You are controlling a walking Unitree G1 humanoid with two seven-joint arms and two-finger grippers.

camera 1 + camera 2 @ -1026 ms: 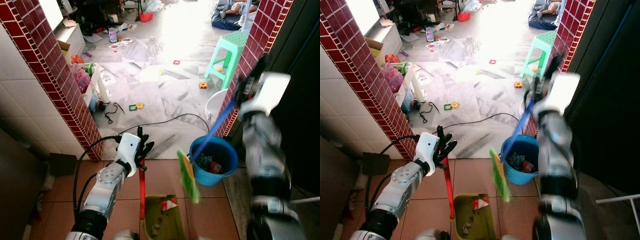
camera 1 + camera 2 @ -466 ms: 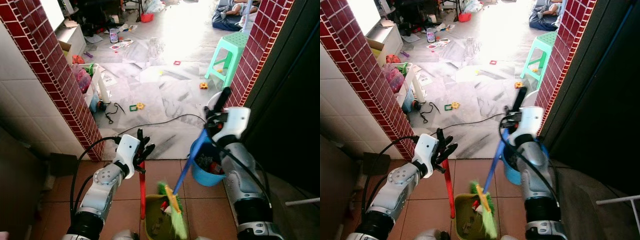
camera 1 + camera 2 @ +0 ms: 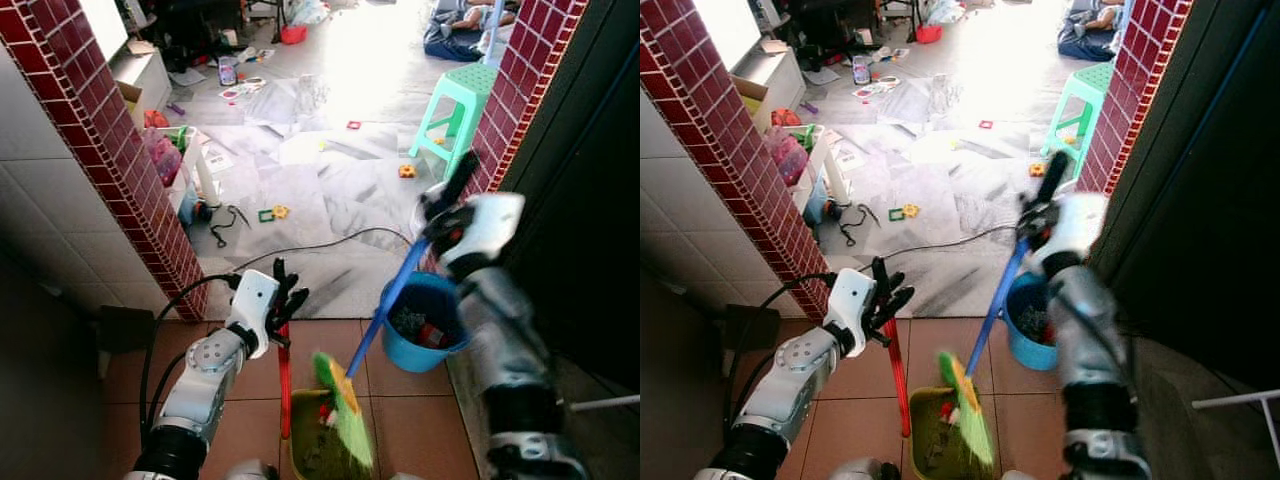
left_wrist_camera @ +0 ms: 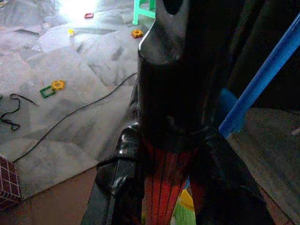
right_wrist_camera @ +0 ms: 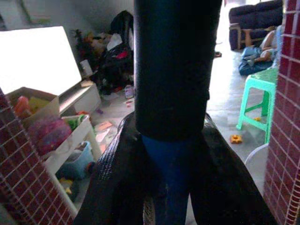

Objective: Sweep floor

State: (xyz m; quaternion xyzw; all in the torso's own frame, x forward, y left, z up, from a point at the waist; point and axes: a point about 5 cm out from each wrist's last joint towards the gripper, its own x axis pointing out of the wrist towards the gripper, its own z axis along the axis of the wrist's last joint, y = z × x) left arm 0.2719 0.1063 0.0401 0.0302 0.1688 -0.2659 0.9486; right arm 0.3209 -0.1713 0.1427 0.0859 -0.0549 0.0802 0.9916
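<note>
I am standing on the terracotta floor tiles [image 3: 115,440] just inside the red-brick doorway, working both arms at once. My left gripper [image 3: 283,305] is clamped around the thin red upright handle [image 3: 285,385] of the olive-green plastic dustpan [image 3: 925,440], which is sitting on the tiles right in front of my feet with a few scraps of red and white litter inside it. My right gripper [image 3: 1038,212] is closed on the top of the long blue broom handle [image 3: 992,312]; in the right wrist view my fingers [image 5: 119,187] are pressing on either side of that blue shaft. The broom is slanting down from my raised right hand to its green and yellow bristle head [image 3: 342,410], which is blurred and sitting over the dustpan's mouth, so I judge I am flicking sweepings into the pan. The round blue plastic bucket [image 3: 432,330] of rubbish is standing just beside the dustpan, against the foot of the right brick pillar. The risk from here: the broom shaft is passing close to the bucket's rim, and a wide stroke could knock it over or scatter litter past the pan. Pushing too hard could also tip the dustpan against my light hold on its handle.
</note>
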